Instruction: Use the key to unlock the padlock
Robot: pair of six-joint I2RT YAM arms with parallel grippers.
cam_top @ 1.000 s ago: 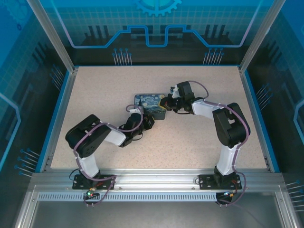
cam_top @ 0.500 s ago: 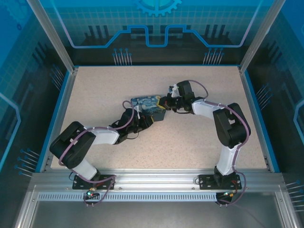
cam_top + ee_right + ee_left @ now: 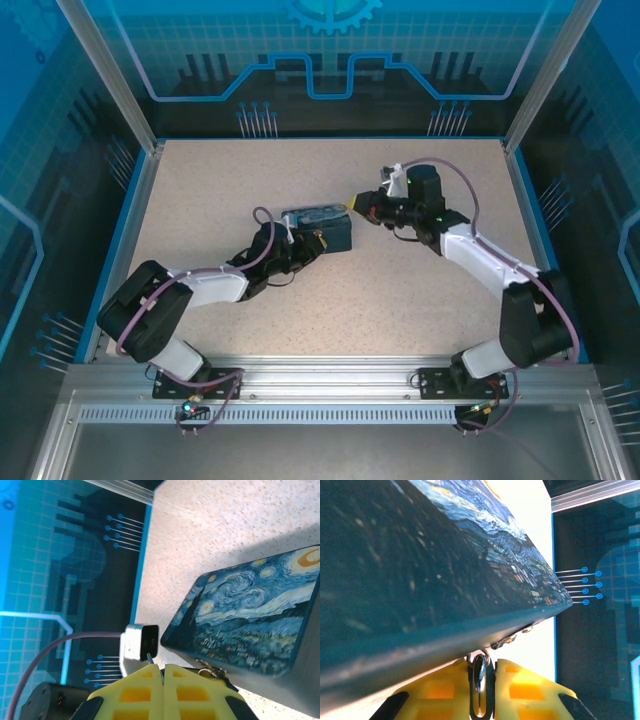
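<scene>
**Key not yet at the lock**

Left end effector [image 3: 482,671] pinches the padlock [image 3: 480,676] at the tin's [image 3: 326,226] 6 o'clock edge. Right end effector [image 3: 163,670], clamped on the key [image 3: 149,658], hovers at the tin's 2 o'clock. The key's long axis follows the fingers, tip toward 9 o'clock from above. A skewed entry could twist it loose.

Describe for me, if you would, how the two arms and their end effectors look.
The left arm and right arm have white link shells, black joint housings and a looping mauve cable each. The left end effector and right end effector carry bright yellow fingers with recessed rectangular pockets.
</scene>
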